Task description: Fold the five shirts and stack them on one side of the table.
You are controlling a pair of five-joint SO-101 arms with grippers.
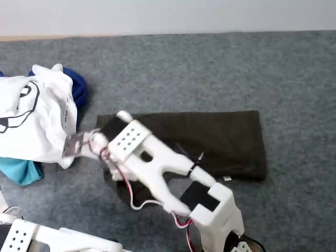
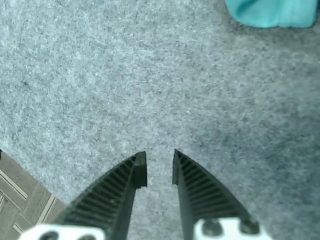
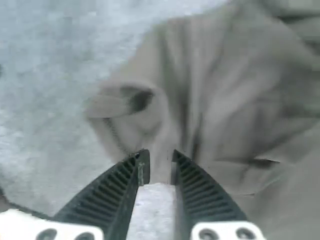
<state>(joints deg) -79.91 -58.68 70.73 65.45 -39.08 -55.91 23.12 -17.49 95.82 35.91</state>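
Right arm's stretched low across the dark shirt (image 1: 220,142), which lies flat on the grey surface (image 1: 210,68). Its right claw (image 1: 73,144) (image 3: 157,157) is slightly parted above the dark shirt's edge. Left claw (image 2: 160,160) hangs slightly parted, holding nothing, near the teal shirt (image 2: 270,12). The white shirt's black graphic isn't readable.

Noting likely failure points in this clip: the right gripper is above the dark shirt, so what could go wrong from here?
1. The right gripper is parted above the dark shirt near its edge, so the cloth may slip out when gripped and pulled.
2. The white shirt lies over the blue shirt and the teal shirt. Pulling it could drag them along.
3. The arm reaches across the flat dark shirt. Cloth dragged over it could rumple it.
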